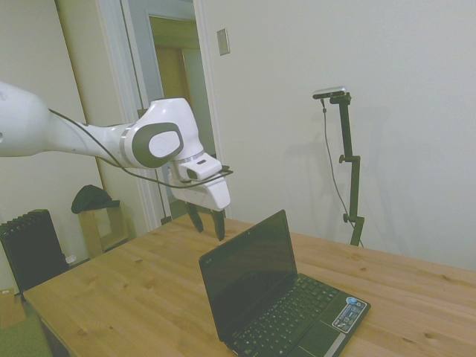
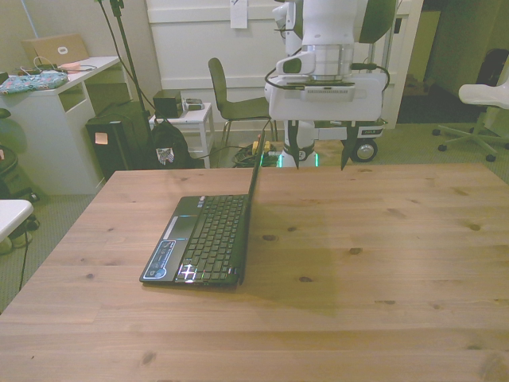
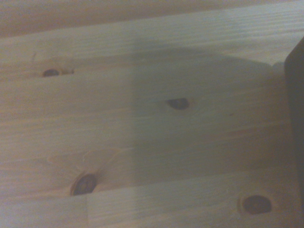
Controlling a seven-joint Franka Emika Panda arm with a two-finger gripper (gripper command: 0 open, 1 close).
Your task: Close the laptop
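Note:
The laptop (image 1: 279,294) is small and black and stands open on the wooden table, its dark screen upright and stickers on its palm rest. In the front view the laptop (image 2: 208,239) sits left of centre with its lid seen edge-on. My gripper (image 1: 210,222) hangs open in the air behind the lid's top edge, a little above it and not touching. From the front, the gripper (image 2: 319,156) is to the right of the lid. A dark edge of the laptop (image 3: 297,133) shows in the wrist view over bare planks.
The wooden table (image 2: 382,263) stretches wide to the front view's right of the laptop. Behind it stand a chair (image 2: 235,103), a white desk (image 2: 56,111) and dark bags (image 2: 131,143). A black radiator (image 1: 30,253) stands by the doorway.

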